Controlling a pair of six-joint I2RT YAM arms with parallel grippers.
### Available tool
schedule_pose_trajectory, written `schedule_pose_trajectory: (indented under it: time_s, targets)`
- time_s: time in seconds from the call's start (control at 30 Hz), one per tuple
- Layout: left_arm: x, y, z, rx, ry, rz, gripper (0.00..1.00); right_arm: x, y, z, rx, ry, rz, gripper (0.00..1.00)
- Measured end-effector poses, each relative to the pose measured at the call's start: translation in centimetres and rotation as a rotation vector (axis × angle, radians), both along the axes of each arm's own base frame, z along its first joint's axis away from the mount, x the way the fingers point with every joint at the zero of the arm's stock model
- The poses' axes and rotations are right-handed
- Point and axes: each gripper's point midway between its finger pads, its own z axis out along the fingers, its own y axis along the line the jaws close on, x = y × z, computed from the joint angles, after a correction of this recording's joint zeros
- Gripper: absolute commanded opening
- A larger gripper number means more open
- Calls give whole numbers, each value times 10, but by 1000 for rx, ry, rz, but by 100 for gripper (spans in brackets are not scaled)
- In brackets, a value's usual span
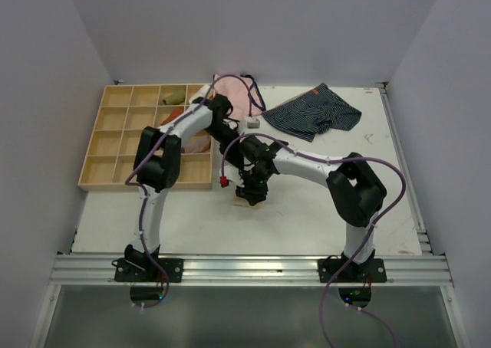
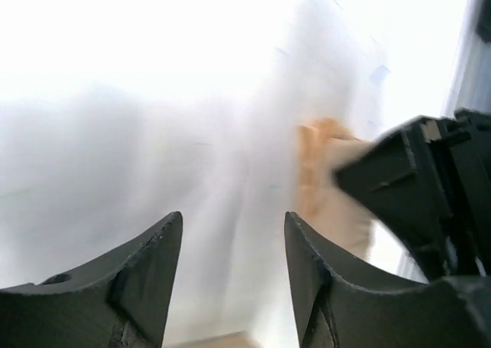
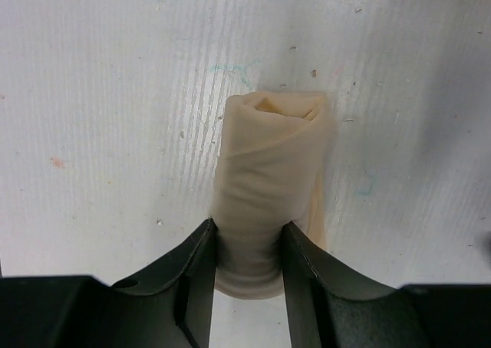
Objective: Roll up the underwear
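Note:
The underwear [image 3: 268, 172] is a pale peach cloth rolled into a tight tube lying on the white table. My right gripper [image 3: 247, 229] is shut on the near end of the roll, one finger on each side. In the top view the roll [image 1: 245, 202] shows just under the right gripper [image 1: 251, 191], near the table's middle. My left gripper [image 2: 234, 218] is open and empty, hovering just behind the roll. The left wrist view is blurred and shows the roll [image 2: 326, 195] to its right. In the top view the left gripper [image 1: 232, 164] is close beside the right one.
A wooden compartment tray [image 1: 115, 145] stands at the left with rolled cloth in some cells. A pink pair [image 1: 232, 95] and a navy striped pair [image 1: 314, 112] lie at the back. The small grey block [image 1: 255, 122] between them is my left wrist camera.

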Motion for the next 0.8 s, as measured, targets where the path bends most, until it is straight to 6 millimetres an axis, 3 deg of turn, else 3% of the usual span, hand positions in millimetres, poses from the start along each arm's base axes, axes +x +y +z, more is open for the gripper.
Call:
schedule_pose_trajectory:
  time_s: [0.13, 0.2, 0.27, 0.33, 0.43, 0.53, 0.63, 0.8]
  targets:
    - [80, 26, 50, -46, -283, 181, 70, 0, 0, 0, -21, 23, -2, 17]
    - [113, 52, 87, -62, -446, 302, 75, 1, 2, 0, -28, 56, -10, 17]
    - [134, 84, 131, -85, -612, 416, 75, 3, 2, 1, -32, 108, -30, 17]
    - [138, 117, 174, -105, -757, 497, 75, 3, 5, 1, -24, 172, -55, 17]
    - [114, 143, 220, -129, -946, 504, 78, 6, 6, 1, -16, 294, -103, 18]
    - [57, 139, 220, -141, -1042, 390, 81, 8, 7, 1, 8, 410, -154, 18]
    - [-2, 124, 190, -141, -1089, 225, 81, 8, 7, 1, 35, 524, -200, 19]
    - [-77, 80, 103, -157, -989, -61, 81, 5, 7, 0, 46, 675, -253, 19]
